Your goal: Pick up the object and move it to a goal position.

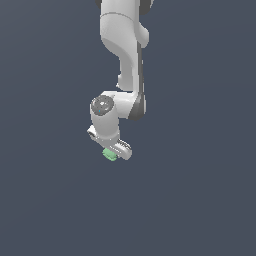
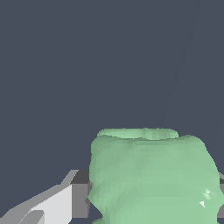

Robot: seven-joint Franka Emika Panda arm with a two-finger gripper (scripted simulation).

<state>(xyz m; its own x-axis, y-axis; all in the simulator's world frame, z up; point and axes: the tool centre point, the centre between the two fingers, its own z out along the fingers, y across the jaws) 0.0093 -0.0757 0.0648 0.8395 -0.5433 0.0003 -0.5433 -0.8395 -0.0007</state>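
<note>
Plain slate-grey ground all round, nothing else on it. One white arm [image 1: 125, 60], one gripper [image 1: 114, 153]. One light-green object [image 1: 109, 155], lumpy rather than cube-like, sat clamped between the gripper's fingers [image 2: 65, 203].

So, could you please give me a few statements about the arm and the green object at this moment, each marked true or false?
1. The light-green object sits at the tip of the claw. True.
2. The object fills much of the wrist view, lumpy rather than sharp-edged. True.
3. The object is red. False: it is light green.
4. The object lies far from the arm, at the exterior view's right edge. False: it is right at the claw, near the middle of that view.
5. A grey finger shows beside the object in the wrist view. True.
6. A second arm is visible. False: only one white arm shows.
</note>
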